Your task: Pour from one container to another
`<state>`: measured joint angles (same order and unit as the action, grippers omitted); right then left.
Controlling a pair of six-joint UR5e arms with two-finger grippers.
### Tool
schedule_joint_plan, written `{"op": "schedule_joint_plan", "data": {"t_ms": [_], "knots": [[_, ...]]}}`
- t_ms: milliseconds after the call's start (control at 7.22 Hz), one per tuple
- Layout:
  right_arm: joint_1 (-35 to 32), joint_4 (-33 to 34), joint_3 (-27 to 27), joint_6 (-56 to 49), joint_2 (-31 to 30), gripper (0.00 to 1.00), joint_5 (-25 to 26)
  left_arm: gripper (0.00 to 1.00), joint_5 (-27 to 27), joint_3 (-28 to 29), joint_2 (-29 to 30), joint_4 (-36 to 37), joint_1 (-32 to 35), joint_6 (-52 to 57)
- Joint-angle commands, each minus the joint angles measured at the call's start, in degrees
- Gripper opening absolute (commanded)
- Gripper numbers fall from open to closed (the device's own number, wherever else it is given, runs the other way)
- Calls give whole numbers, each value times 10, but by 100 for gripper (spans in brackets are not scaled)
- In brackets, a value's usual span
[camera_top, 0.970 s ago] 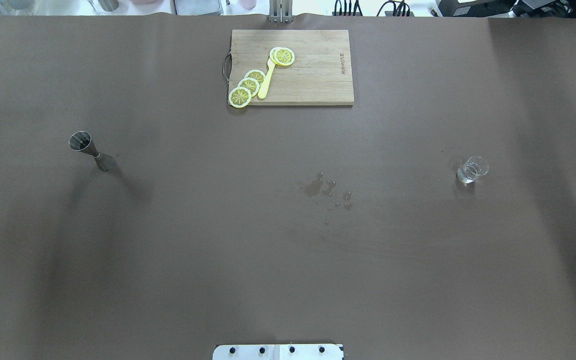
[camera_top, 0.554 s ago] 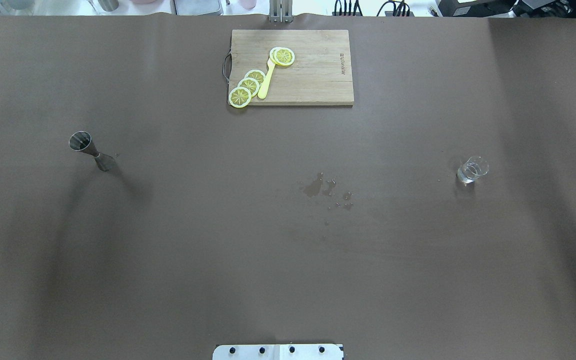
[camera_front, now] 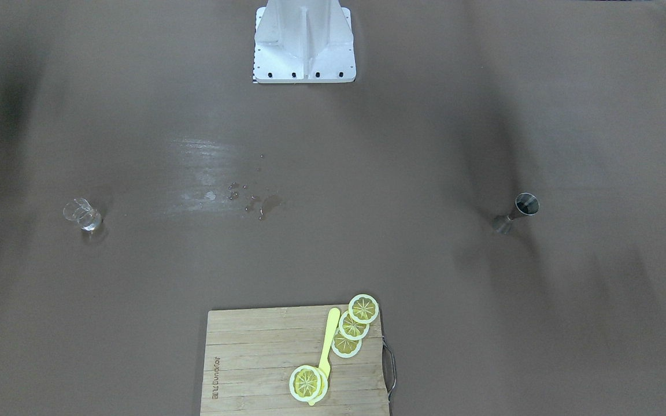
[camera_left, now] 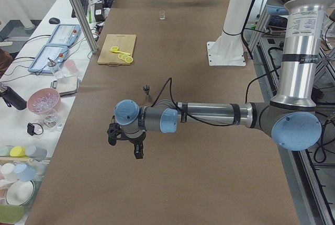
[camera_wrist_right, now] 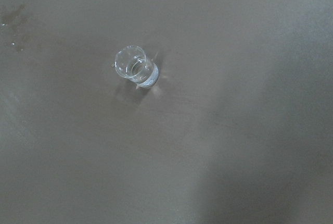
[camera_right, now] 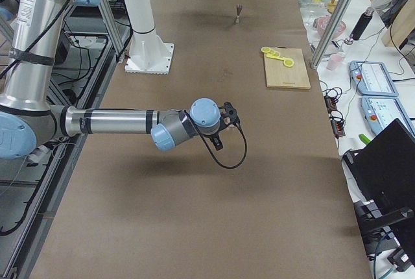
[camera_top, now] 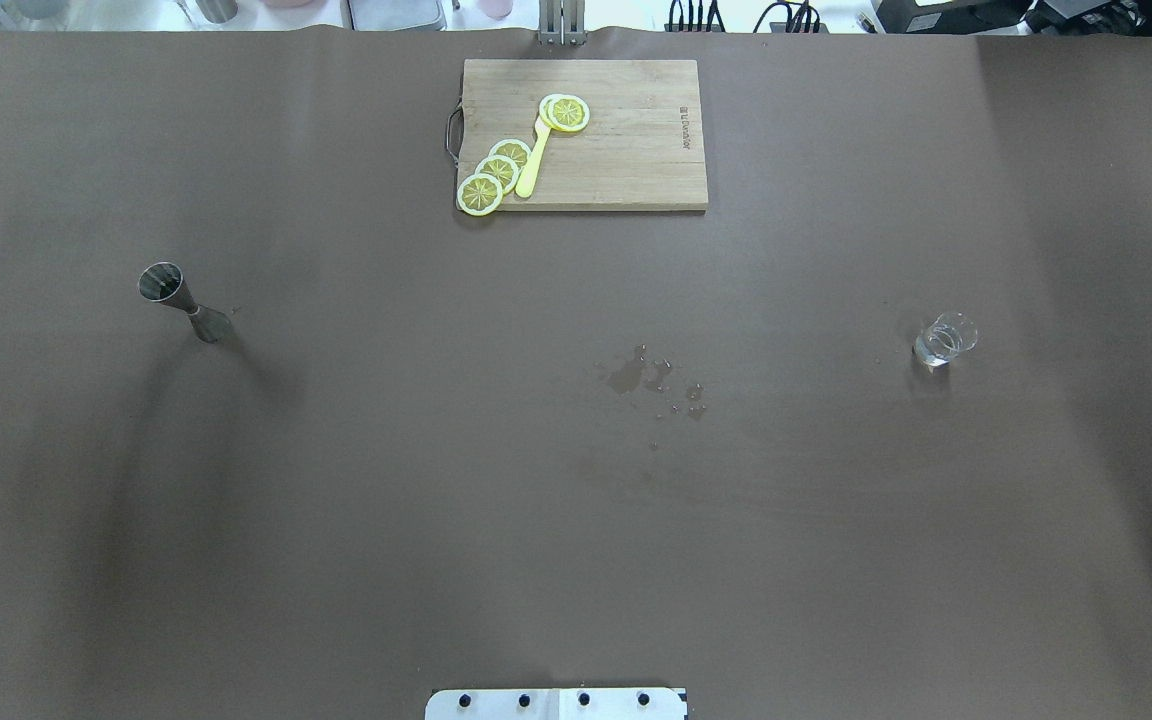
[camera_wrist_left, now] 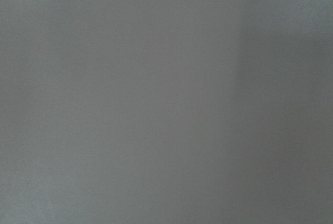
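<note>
The small clear glass cup (camera_top: 944,340) stands upright on the brown cloth at the right, and it also shows in the right wrist view (camera_wrist_right: 136,66) and the front view (camera_front: 81,215). The steel hourglass jigger (camera_top: 181,300) stands upright far off at the left (camera_front: 518,212). Neither gripper appears in the overhead or front view. My left gripper (camera_left: 135,149) hangs over the cloth short of the jigger (camera_left: 147,92). My right gripper (camera_right: 220,131) hovers above the table. Both are open. The left wrist view shows only bare cloth.
A wooden cutting board (camera_top: 626,150) with lemon slices (camera_top: 496,172) and a yellow utensil lies at the far middle edge. A small wet spill (camera_top: 648,378) marks the cloth's middle. The robot's white base plate (camera_top: 556,704) sits at the near edge.
Cup, jigger and board have stayed put. My right gripper has moved a little sideways and turned slightly.
</note>
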<state>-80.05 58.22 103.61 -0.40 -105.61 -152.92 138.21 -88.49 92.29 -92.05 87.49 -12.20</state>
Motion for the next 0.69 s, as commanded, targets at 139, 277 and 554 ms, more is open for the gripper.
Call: {"op": "schedule_joint_plan", "data": {"t_ms": [139, 277, 554], "knots": [[1, -199, -85, -5, -3, 100, -25, 99, 2, -75, -23, 45, -8, -82], [1, -239, -104, -5, -1, 100, -25, 99, 4, -94, -35, 35, -11, -119], [2, -351, -160, -7, 15, 100, -25, 99, 0, -168, -50, 34, -48, -192]]}}
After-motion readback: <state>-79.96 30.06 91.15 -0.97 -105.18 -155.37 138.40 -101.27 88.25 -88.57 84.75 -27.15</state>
